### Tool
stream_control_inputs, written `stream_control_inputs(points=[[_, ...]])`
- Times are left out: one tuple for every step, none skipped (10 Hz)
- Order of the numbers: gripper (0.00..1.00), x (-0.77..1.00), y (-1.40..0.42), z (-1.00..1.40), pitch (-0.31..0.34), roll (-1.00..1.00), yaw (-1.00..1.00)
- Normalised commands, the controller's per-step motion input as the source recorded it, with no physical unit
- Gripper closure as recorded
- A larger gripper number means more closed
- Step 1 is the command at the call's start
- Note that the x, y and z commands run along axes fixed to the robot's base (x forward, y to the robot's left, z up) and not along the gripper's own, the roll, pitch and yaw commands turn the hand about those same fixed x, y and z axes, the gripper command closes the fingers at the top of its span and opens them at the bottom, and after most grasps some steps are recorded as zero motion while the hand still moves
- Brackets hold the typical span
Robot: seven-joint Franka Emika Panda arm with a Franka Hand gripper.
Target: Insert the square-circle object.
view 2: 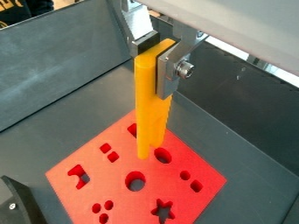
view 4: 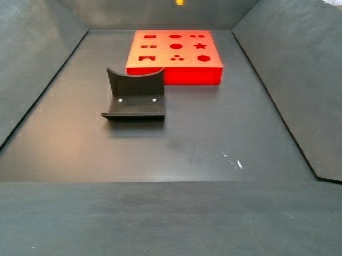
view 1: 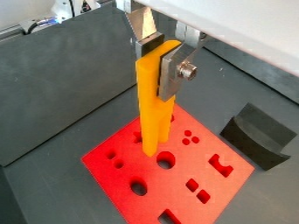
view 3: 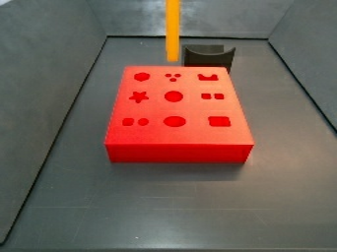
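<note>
In both wrist views my gripper [view 1: 149, 63] [view 2: 149, 59] is shut on the top of the square-circle object [view 1: 156, 118] [view 2: 151, 114], a long orange bar hanging upright. Its lower end is over the flat red block with shaped holes [view 1: 122, 166] [view 2: 87, 171], near a round hole. In a side view the bar [view 3: 172, 28] hangs from the upper edge, clear above the block's [view 3: 175, 113] far side. Only its tip [view 4: 178, 3] shows above the block [view 4: 175, 62] in the opposite side view. The gripper is outside both side views. The prongs are not clear.
The dark fixture [view 3: 208, 55] [view 4: 134, 97] stands on the grey floor beside the red block, apart from it, and shows in both wrist views [view 1: 260, 133] [view 2: 14, 203]. Grey walls [view 3: 53, 108] slope up round the floor.
</note>
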Motion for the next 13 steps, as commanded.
stream_control_inputs(points=[[1.00, 0.00, 0.00, -0.35, -0.094, -0.17, -0.55], [1.00, 0.03, 0.00, -0.19, -0.110, -0.20, -0.88], [1.00, 0.15, 0.00, -0.13, 0.000, -0.17, -0.90], [1.00, 0.05, 0.00, -0.02, 0.000, -0.13, -0.99], [1.00, 0.03, -0.01, -0.01, 0.003, -0.12, -1.00], [1.00, 0.00, 0.00, -0.08, 0.050, -0.07, -1.00], [1.00, 0.00, 0.00, -0.07, 0.110, -0.04, -0.99], [1.00, 0.00, 0.00, -0.08, 0.119, -0.04, -0.99], [1.00, 0.00, 0.00, -0.09, 0.114, -0.03, -0.99], [1.00, 0.00, 0.00, -0.09, 0.111, -0.03, -1.00], [1.00, 0.00, 0.00, -0.09, 0.111, -0.03, -1.00], [1.00, 0.00, 0.00, -0.09, 0.109, -0.03, -1.00], [1.00, 0.00, 0.00, -0.09, 0.106, -0.02, -1.00]])
